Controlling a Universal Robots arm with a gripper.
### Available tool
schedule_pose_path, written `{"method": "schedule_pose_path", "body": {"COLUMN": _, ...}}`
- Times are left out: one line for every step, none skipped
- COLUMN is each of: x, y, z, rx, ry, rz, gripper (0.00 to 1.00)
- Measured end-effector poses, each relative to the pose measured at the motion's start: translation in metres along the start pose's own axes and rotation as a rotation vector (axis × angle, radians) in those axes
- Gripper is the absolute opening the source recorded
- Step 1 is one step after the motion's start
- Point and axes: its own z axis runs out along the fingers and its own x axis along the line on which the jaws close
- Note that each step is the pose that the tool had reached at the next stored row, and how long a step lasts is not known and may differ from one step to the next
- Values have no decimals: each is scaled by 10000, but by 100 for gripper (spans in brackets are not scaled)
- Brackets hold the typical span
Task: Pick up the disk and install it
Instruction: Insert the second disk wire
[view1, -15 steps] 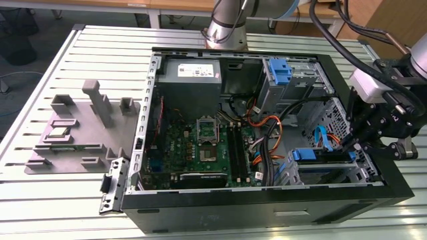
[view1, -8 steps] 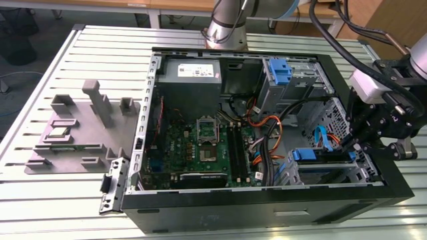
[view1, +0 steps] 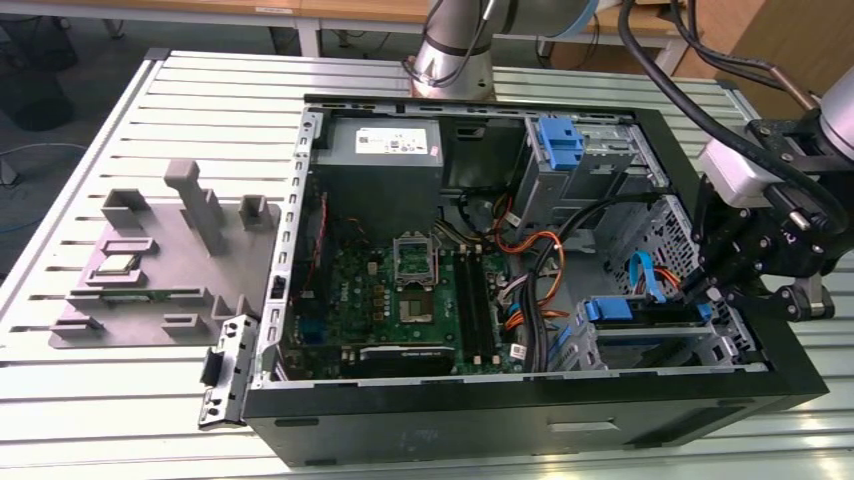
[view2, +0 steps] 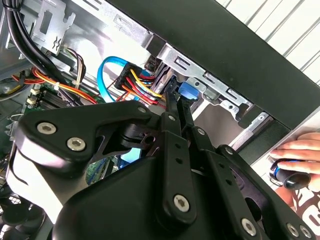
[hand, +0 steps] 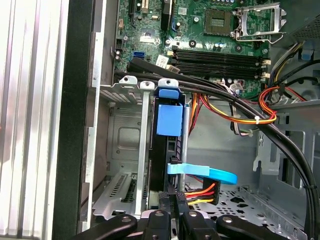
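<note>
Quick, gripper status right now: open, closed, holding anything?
Gripper: closed, fingers together at the disk standing in the case's drive bay; whether it actually grips the disk cannot be told.

The robot's arm (view1: 461, 40) rises from its silver base at the far side of the exterior view and arcs over to that view's right, where its black wrist assembly (view1: 767, 240) hangs tilted downward. The gripper (view2: 176, 102) points down, its two slim black fingers (hand: 179, 200) pressed close together with almost no gap between them, seen in both wrist views. A person's hand (view2: 295, 155) rests at the edge of the second wrist view, fingers curled around a small dark object.
</note>
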Motion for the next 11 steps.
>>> {"method": "schedule_pose_path", "body": {"x": 0, "y": 0, "z": 0, "rx": 0, "ry": 0, "rz": 0, "gripper": 16}}
{"method": "schedule_pose_path", "body": {"x": 0, "y": 0, "z": 0, "rx": 0, "ry": 0, "rz": 0, "gripper": 16}}
{"method": "schedule_pose_path", "body": {"x": 0, "y": 0, "z": 2, "rx": 0, "ry": -4, "rz": 0, "gripper": 16}}
{"method": "schedule_pose_path", "body": {"x": 0, "y": 0, "z": 3, "rx": 0, "ry": -4, "rz": 0, "gripper": 17}}
{"method": "schedule_pose_path", "body": {"x": 0, "y": 0, "z": 2, "rx": 0, "ry": -4, "rz": 0, "gripper": 17}}
{"method": "schedule_pose_path", "body": {"x": 0, "y": 0, "z": 2, "rx": 0, "ry": -3, "rz": 0, "gripper": 24}}
{"method": "schedule_pose_path", "body": {"x": 0, "y": 0, "z": 1, "rx": 0, "ry": -1, "rz": -1, "gripper": 24}}
{"method": "schedule_pose_path", "body": {"x": 0, "y": 0, "z": 1, "rx": 0, "ry": 0, "rz": 0, "gripper": 24}}
{"method": "schedule_pose_path", "body": {"x": 0, "y": 0, "z": 1, "rx": 0, "ry": 0, "rz": 0, "gripper": 24}}
{"method": "schedule_pose_path", "body": {"x": 0, "y": 0, "z": 1, "rx": 0, "ry": 1, "rz": 0, "gripper": 24}}
{"method": "schedule_pose_path", "body": {"x": 0, "y": 0, "z": 1, "rx": 0, "ry": 3, "rz": 0, "gripper": 24}}
